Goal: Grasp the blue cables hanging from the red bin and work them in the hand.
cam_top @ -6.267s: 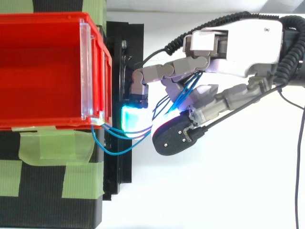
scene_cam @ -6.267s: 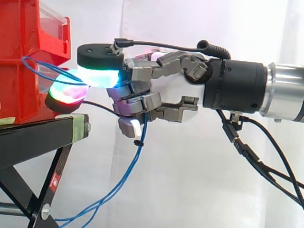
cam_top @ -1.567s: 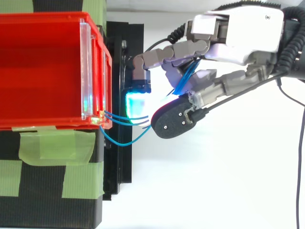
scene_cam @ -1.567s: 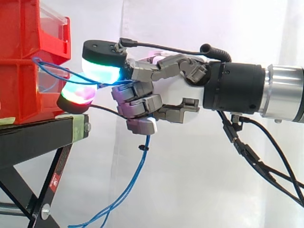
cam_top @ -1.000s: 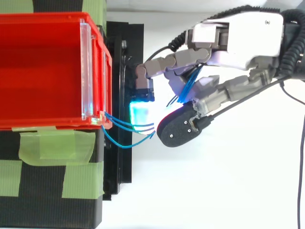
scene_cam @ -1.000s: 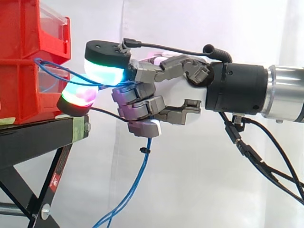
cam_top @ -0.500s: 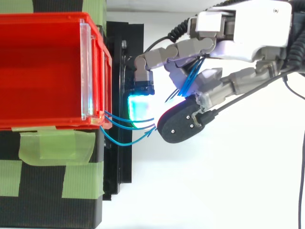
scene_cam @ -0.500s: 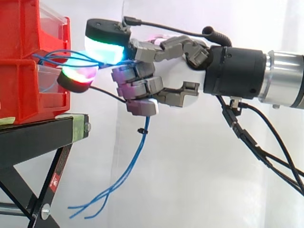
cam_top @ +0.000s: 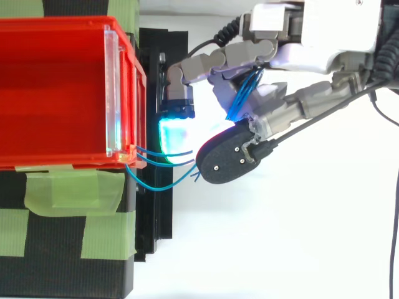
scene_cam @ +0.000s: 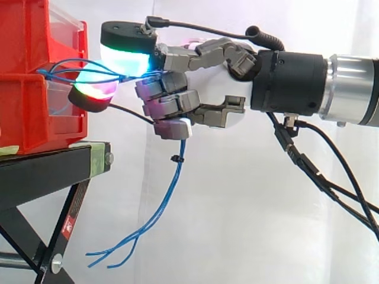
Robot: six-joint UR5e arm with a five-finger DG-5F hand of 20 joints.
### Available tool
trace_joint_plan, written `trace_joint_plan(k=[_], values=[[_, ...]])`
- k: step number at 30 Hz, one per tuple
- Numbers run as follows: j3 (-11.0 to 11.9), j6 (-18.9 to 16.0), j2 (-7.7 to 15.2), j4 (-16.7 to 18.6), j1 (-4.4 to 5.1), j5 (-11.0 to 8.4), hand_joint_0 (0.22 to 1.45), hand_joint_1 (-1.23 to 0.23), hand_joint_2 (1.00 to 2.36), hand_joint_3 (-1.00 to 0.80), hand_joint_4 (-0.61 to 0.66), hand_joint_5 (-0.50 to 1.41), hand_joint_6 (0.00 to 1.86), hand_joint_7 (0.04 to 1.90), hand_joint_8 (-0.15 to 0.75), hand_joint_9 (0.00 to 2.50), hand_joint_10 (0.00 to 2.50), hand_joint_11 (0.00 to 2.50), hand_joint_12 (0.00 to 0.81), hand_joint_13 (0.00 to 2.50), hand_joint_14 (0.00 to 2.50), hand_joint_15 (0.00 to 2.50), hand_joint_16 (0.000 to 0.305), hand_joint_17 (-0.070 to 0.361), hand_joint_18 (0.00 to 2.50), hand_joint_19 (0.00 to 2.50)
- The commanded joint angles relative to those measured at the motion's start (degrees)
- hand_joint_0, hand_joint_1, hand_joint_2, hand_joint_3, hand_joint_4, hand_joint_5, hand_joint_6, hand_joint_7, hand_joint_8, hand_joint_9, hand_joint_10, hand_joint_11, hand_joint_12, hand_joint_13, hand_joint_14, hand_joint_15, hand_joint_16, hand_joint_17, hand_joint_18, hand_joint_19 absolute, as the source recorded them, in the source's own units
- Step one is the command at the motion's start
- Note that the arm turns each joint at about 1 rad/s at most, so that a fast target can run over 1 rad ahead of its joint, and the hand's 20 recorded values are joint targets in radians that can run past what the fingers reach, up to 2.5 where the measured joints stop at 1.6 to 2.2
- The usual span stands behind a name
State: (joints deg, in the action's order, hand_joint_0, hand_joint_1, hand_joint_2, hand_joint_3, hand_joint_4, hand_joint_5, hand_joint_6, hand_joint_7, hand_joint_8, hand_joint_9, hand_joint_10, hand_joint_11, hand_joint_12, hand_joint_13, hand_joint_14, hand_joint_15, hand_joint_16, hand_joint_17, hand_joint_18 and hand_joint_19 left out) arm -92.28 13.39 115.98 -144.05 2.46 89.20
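Blue cables (scene_cam: 176, 171) pinched by the robot hand (scene_cam: 216, 89) now hang higher.

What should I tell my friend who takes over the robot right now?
The hand is shut on the thin blue cables. Its fingers are curled round them, and the glowing pads pinch them just beside the red plastic bin.
Cables: they run from the bin's front corner through the hand. Their loose ends hang below it, near the black metal stand.
Done: the grasp.
Left: working the cables in the hand.
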Motion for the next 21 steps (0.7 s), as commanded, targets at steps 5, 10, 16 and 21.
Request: trace_joint_plan(k=[5, 10, 16, 21], values=[[0.0, 0.1, 0.0, -0.2, -0.09, 0.01, 0.97, -0.69, 1.02, -0.42, 0.25, 0.22, 0.1, 1.31, 0.379, 0.43, 2.5, 1.95, 0.441, 0.71, 2.5, 1.55, 0.047, 0.105, 1.19, 1.23], [0.0, 0.1, 0.0, -0.2, -0.09, 0.01, 0.93, -0.71, 1.02, -0.59, 0.26, 0.2, 0.09, 1.31, 0.381, 0.4, 2.5, 1.96, 0.443, 0.67, 2.5, 1.56, 0.047, 0.105, 1.16, 1.24], [0.1, 0.1, 0.0, -0.2, -0.09, 0.01, 0.92, -0.71, 1.01, -0.64, 0.26, 0.2, 0.08, 1.32, 0.383, 0.39, 2.5, 1.9, 0.438, 0.66, 2.5, 1.52, 0.047, 0.105, 1.15, 1.25], [0.0, 0.1, 0.0, -0.1, -0.09, 0.01, 0.94, -0.7, 1.02, -0.59, 0.27, 0.21, 0.08, 1.31, 0.384, 0.39, 2.5, 1.89, 0.437, 0.66, 2.5, 1.5, 0.045, 0.102, 1.16, 1.24]])
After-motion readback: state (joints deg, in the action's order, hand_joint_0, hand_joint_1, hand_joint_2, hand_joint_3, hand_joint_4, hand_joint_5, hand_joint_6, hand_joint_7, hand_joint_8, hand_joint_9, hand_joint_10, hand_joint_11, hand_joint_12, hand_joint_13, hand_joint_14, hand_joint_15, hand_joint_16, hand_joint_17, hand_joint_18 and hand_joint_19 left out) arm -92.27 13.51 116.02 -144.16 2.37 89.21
